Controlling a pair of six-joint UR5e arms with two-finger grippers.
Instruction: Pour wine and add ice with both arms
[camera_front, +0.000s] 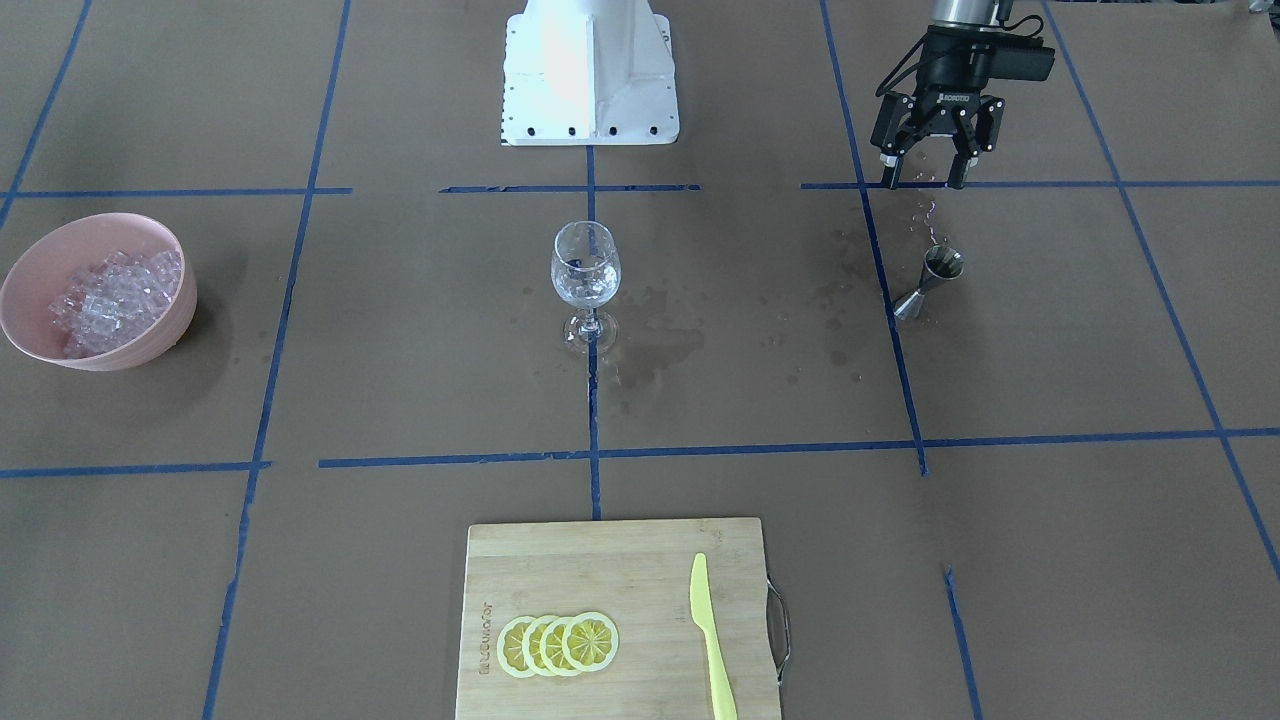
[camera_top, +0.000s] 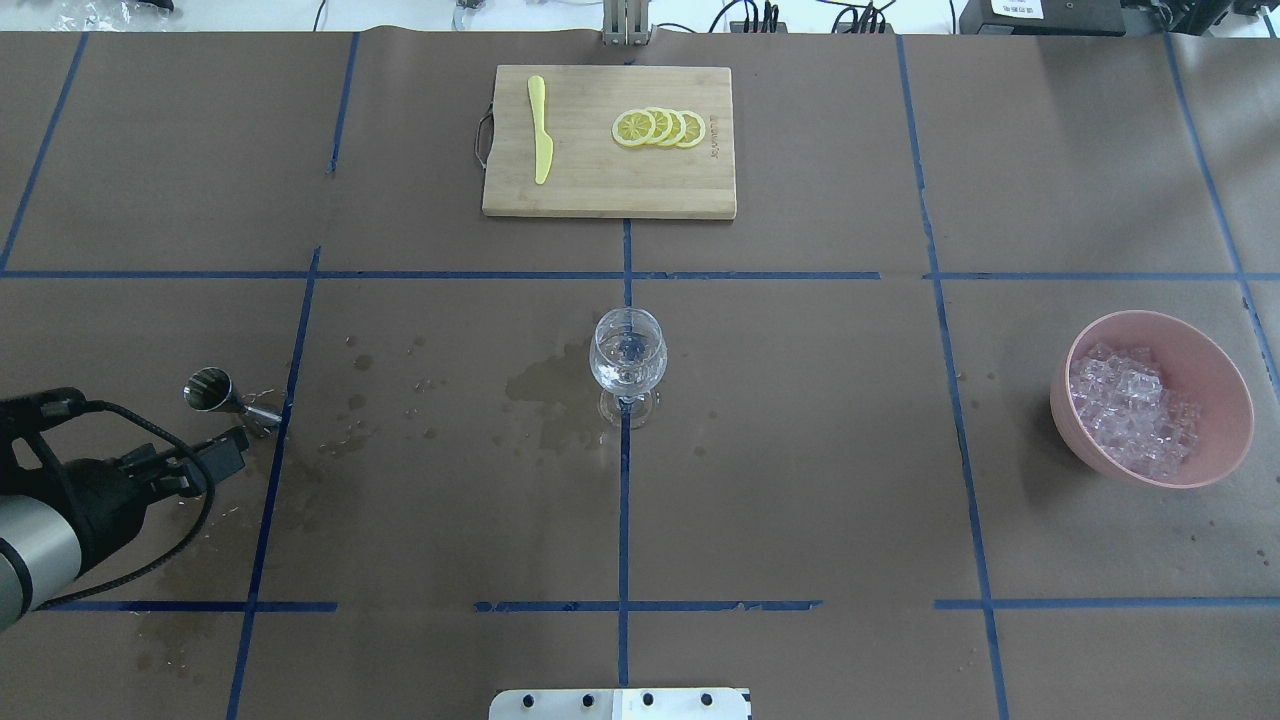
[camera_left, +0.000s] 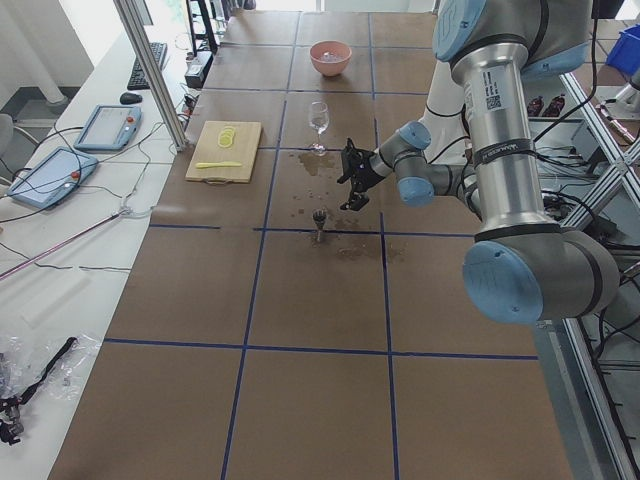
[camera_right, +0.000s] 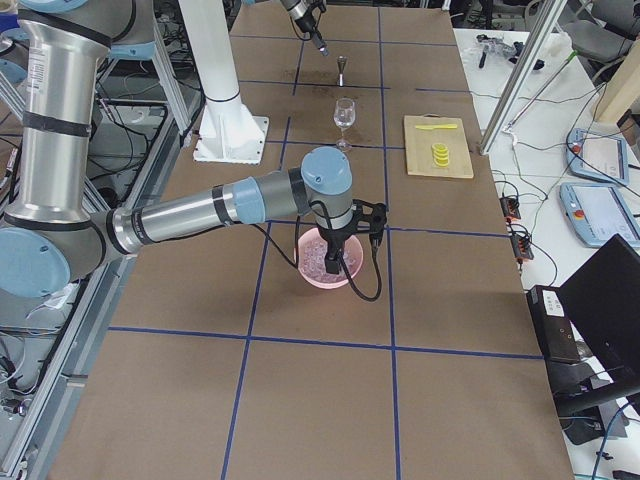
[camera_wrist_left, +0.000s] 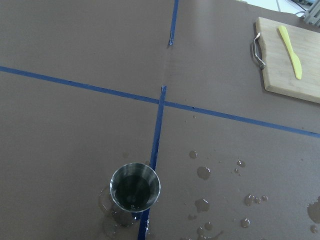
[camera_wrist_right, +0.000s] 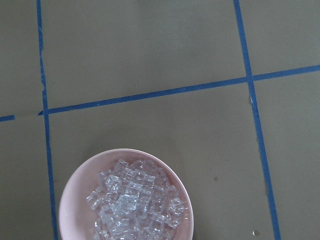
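The left gripper (camera_front: 923, 182) hangs above the brown paper-covered table (camera_front: 400, 560) on the robot's left side, with its fingers spread apart and nothing between them. Just on the far side of it from the robot, a small steel measuring cup (camera_front: 930, 283) stands upright on a blue tape line, with wet spots (camera_wrist_left: 202, 172) scattered around it. The left arm (camera_left: 510, 130) reaches out low from the robot's side.

At the table's middle a stemmed glass (camera_front: 585, 275) stands upright on the centre tape line. The wine (camera_front: 584, 290) is clear and fills a good part of the glass's bowl. A darker damp patch (camera_front: 660, 345) marks the paper beside the glass foot.

On the robot's right side sits a pink bowl (camera_front: 165, 335) heaped with ice (camera_front: 115, 295). The right arm (camera_right: 200, 215) stretches over it, and the right gripper (camera_right: 333, 265) points down just above the cubes; its fingers are apart.

At the far edge lies a wooden cutting board (camera_front: 600, 570) carrying overlapping lemon slices (camera_front: 560, 643) and a yellow knife (camera_front: 708, 630).
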